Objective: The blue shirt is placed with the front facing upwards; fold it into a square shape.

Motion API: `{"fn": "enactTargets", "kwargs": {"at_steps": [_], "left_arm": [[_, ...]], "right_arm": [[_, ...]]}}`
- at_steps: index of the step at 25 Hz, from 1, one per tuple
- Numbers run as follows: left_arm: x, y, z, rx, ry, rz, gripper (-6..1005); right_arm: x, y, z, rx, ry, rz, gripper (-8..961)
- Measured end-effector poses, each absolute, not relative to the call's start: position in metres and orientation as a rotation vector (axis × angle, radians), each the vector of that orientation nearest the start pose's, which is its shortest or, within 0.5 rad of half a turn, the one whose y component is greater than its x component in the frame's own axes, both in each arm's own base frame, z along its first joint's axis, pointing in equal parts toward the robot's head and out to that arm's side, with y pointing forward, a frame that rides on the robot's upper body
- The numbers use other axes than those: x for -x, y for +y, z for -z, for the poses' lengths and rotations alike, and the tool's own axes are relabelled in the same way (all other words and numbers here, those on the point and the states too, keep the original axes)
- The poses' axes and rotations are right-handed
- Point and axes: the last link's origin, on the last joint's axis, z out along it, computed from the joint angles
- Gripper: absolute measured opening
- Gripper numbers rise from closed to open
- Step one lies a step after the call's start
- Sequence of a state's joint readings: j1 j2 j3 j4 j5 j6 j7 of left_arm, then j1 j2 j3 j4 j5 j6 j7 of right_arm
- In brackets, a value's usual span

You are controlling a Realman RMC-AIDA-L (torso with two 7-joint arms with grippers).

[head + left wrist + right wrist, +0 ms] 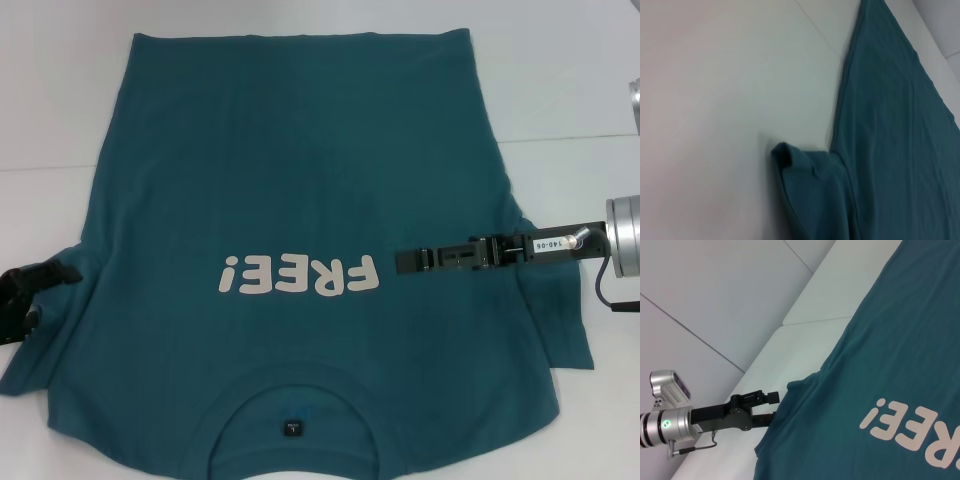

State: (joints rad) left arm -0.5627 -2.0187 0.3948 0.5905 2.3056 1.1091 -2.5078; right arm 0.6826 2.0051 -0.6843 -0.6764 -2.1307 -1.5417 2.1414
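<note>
Fingers on the left gripper (771,407) stand a little apart at the edge of the left sleeve (807,187), one above the cloth and one below, but I cannot tell if they pinch it yet; the right gripper (408,260) reaches in flat over the chest, just beside the first letter of the white "FREE!" lettering (299,274), and I cannot tell if its fingers are open or closed — they look thin and side-on; the blue shirt (300,180) lies spread out, front up, on the white table (570,90), with its collar and small dark neck label (292,427) close to the robot and its bottom hem far away; no fold shows in the body yet, though the left sleeve is bunched and curled a bit; so I think this is the very start, the step where the sides get tucked in; next, the left gripper needs a firm hold on the sleeve, then has to lift it and carry it across toward the middle — and the cloth must stay smooth, or it will wrinkle; the table is plain and pale, with thin seam lines (690,322) crossing it; grey panelled surfaces show beyond its edge.
</note>
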Motion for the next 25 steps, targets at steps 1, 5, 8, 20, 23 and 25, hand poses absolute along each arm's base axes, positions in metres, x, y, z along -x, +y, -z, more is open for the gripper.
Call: {"fn": "enactTargets", "kwargs": {"at_steps": [1,5,8,20,23,25], "left_arm": [[0.3557,0.3656,-0.0443,1.558,-2.003,0.688,789],[0.3558,0.3657,-0.0443,1.551,-2.008,0.689,767],[0.3562,0.3655,-0.0439,1.548,-2.013,0.676,751],[0.3554,0.3660,-0.0448,1.558,-2.010,0.662,605],[0.3569,0.3656,-0.0449,1.556,-2.007,0.651,466],[0.3575,0.3655,-0.0449,1.555,-2.004,0.646,324]], "right_arm": [[-0.2359,0.3742,-0.0248,2.574,1.461,-0.603,941],[-0.2380,0.3734,-0.0257,2.566,1.467,-0.607,941],[-0.2398,0.3732,-0.0275,2.558,1.470,-0.610,941],[-0.2413,0.3728,-0.0296,2.555,1.470,-0.611,942],[-0.2413,0.3728,-0.0297,2.555,1.470,-0.612,942],[-0.2413,0.3728,-0.0298,2.554,1.471,-0.613,942]]}}
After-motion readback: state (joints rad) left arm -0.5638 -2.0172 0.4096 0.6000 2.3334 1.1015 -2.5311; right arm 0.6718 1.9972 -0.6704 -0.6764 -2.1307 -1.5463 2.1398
